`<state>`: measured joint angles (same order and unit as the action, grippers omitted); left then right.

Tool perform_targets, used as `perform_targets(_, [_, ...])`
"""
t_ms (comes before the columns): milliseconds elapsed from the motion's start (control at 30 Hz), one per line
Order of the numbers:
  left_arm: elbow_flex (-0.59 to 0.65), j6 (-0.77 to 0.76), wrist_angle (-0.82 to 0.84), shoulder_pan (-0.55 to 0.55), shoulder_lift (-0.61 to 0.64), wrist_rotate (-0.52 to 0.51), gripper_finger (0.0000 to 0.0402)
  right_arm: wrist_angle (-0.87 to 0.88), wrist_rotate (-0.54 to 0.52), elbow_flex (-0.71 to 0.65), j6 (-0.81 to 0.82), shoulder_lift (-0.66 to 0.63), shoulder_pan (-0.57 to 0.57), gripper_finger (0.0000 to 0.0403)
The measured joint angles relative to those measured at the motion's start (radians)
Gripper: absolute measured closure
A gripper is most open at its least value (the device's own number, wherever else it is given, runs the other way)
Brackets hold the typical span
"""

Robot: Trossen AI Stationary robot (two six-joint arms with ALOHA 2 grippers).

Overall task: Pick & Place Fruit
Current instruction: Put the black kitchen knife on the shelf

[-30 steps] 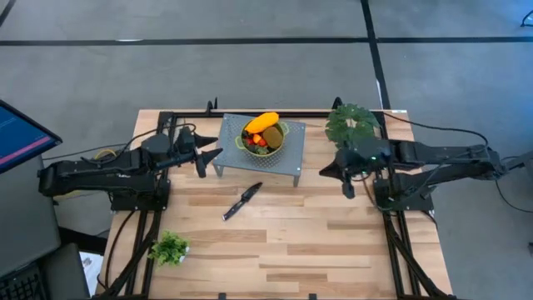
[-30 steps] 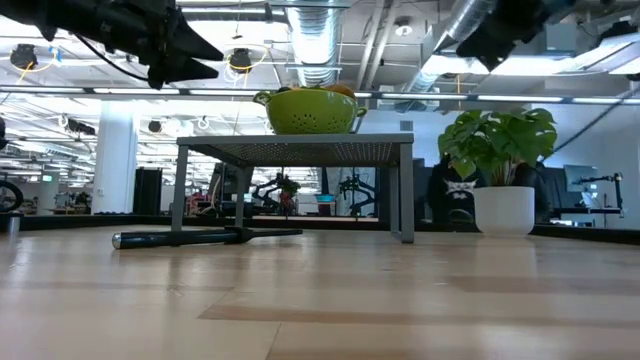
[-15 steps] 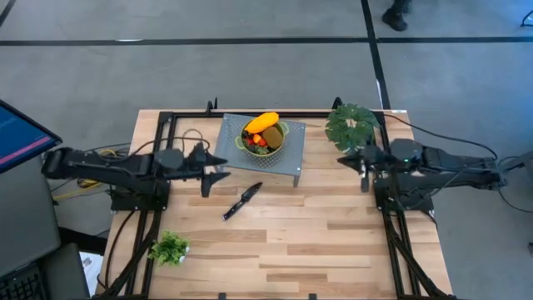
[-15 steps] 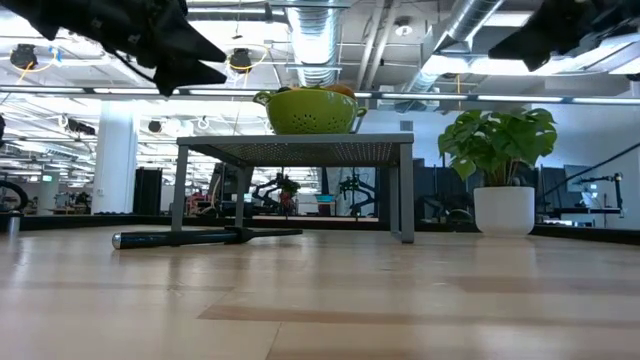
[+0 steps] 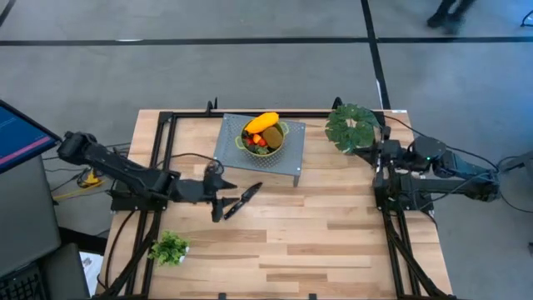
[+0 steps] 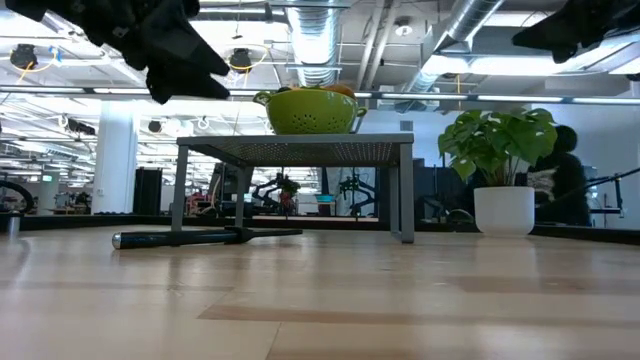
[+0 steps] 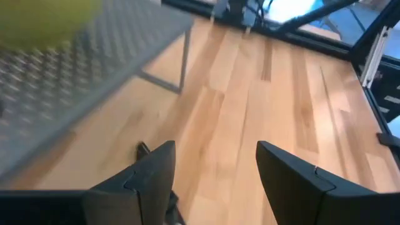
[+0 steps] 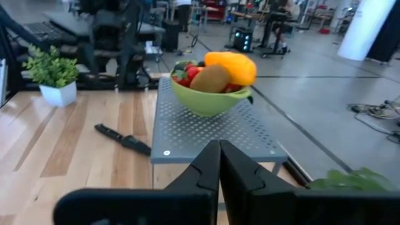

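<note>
The fruit (image 5: 262,131) is piled in a green colander bowl (image 6: 310,110) on a grey perforated rack (image 5: 287,154): a long yellow-orange piece (image 8: 232,64), a brown kiwi (image 8: 210,77) and red pieces (image 8: 190,72). My left gripper (image 5: 220,208) hovers open over the table in front of the rack, beside the black-handled knife (image 5: 241,199); its fingertips (image 7: 215,169) stand apart. My right gripper (image 8: 219,164) is shut and held high near the table's right side (image 5: 370,154), pointing at the bowl.
The knife (image 6: 200,237) lies flat on the table in front of the rack. A large potted plant (image 5: 350,125) stands at the far right, a small one (image 5: 170,247) near the left front. A person (image 6: 565,180) is in the room behind.
My left gripper has swung from beside the rack's left end toward the near edge and rightward, ending next to the knife. My right gripper has drawn back toward the table's right edge, away from the rack. The fruit, bowl and knife have stayed put.
</note>
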<state>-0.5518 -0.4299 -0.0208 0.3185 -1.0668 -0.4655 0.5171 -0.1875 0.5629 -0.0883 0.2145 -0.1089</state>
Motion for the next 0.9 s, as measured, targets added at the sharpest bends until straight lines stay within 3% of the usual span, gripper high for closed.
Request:
perform_targets(567, [-0.013,-0.306,0.026,0.089,-0.174,-0.031,0.0183,0.033,0.001,0.0,0.007,-0.011,-0.025,0.0401])
perform_targets(900, [-0.03,-0.449,0.03,0.093,-0.397,-0.035,0.0183,0.033,0.002,0.0,0.01,-0.011,-0.025,0.0402])
